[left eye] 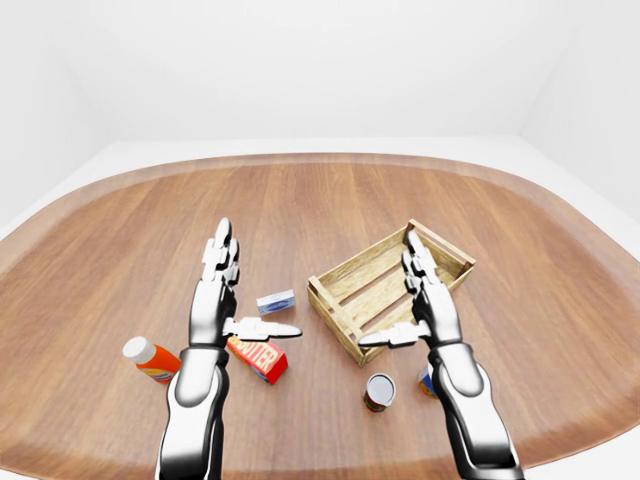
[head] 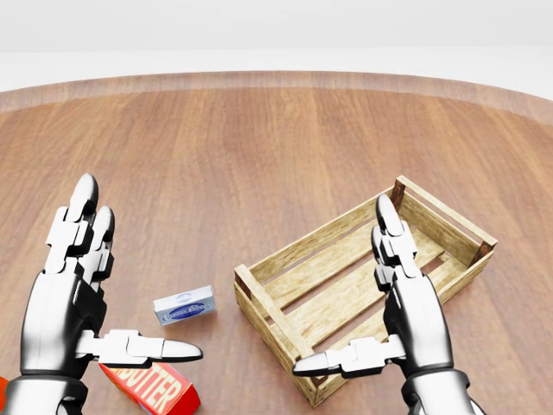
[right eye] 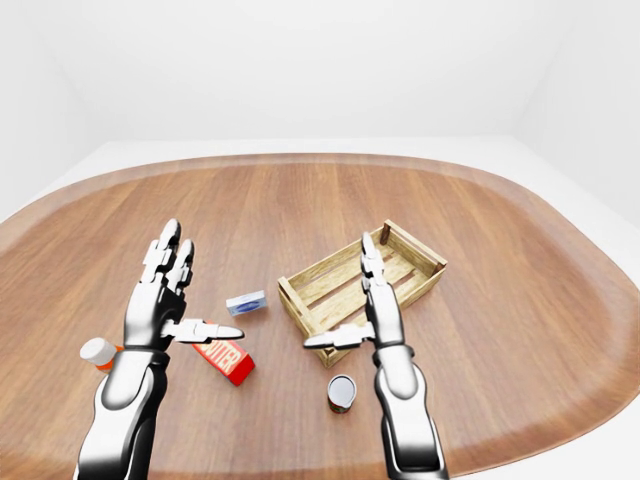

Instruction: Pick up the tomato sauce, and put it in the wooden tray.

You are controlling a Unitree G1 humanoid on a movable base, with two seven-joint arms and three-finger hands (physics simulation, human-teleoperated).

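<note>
Both hands are held up with fingers spread wide and nothing in them: the left hand (left eye: 215, 305) above a red butter box (left eye: 259, 358), the right hand (left eye: 428, 305) over the near edge of the wooden tray (left eye: 345, 278). The tomato sauce (left eye: 379, 391), a small can, stands on the wooden surface (left eye: 300, 200) just below the tray, near the right forearm, with an orange bottle (left eye: 152, 360) standing at far left.

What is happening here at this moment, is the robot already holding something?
No. Both hands hover open and empty over the table: left hand, right hand above the wooden tray, which is empty. A small can, probably the tomato sauce, stands untouched near the right forearm, beside a butter box and an orange bottle.
</note>
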